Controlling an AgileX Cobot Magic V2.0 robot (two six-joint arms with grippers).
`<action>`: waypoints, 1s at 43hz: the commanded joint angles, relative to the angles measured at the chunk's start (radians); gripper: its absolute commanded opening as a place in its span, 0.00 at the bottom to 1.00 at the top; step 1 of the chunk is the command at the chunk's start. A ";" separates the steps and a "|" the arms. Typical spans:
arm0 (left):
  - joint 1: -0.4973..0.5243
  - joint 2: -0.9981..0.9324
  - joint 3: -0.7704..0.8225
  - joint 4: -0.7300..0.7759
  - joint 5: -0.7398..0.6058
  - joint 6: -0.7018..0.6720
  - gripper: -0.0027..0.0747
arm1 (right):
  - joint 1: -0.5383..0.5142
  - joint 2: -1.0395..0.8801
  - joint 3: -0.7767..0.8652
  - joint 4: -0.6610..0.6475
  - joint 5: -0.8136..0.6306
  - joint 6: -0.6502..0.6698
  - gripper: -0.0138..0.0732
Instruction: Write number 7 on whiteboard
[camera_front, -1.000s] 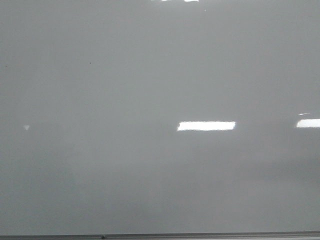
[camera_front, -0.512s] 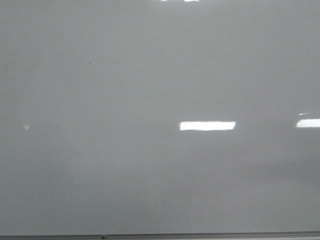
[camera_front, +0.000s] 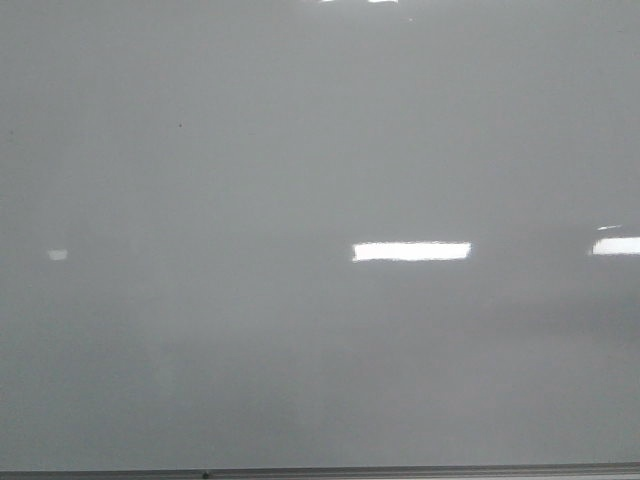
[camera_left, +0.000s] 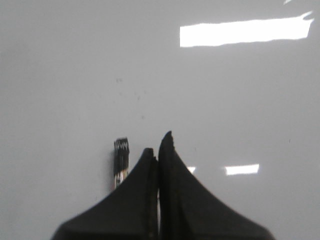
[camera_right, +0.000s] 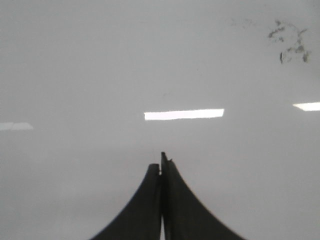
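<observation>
The whiteboard (camera_front: 300, 150) is glossy pale grey and fills the front view, with a thin metal bottom edge (camera_front: 400, 470). No number 7 shows on it in any view. Neither gripper shows in the front view. My left gripper (camera_left: 159, 145) is shut, its black fingers pressed together over the board (camera_left: 75, 75). A black marker end (camera_left: 121, 159) sticks out beside the left finger; it is not held. My right gripper (camera_right: 161, 162) is shut and empty over the board (camera_right: 75, 60).
Bright rectangular light reflections (camera_front: 411, 251) lie on the board, with another at the right edge (camera_front: 616, 245). Faint dark smudges (camera_right: 290, 42) mark the board in the right wrist view. A tiny dark speck (camera_front: 180, 125) sits at the upper left.
The small reflection at the left of the board changed from a triangle to a small patch. The middle glare shifted slightly. No line has appeared.
</observation>
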 joint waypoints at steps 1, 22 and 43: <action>0.001 0.010 -0.132 -0.005 -0.050 -0.009 0.01 | 0.004 -0.009 -0.123 0.030 -0.023 -0.006 0.09; -0.001 0.447 -0.386 0.000 0.235 -0.005 0.01 | 0.004 0.394 -0.345 0.077 0.116 -0.006 0.09; -0.001 0.488 -0.384 -0.002 0.240 -0.001 0.90 | 0.004 0.409 -0.345 0.077 0.111 -0.006 0.86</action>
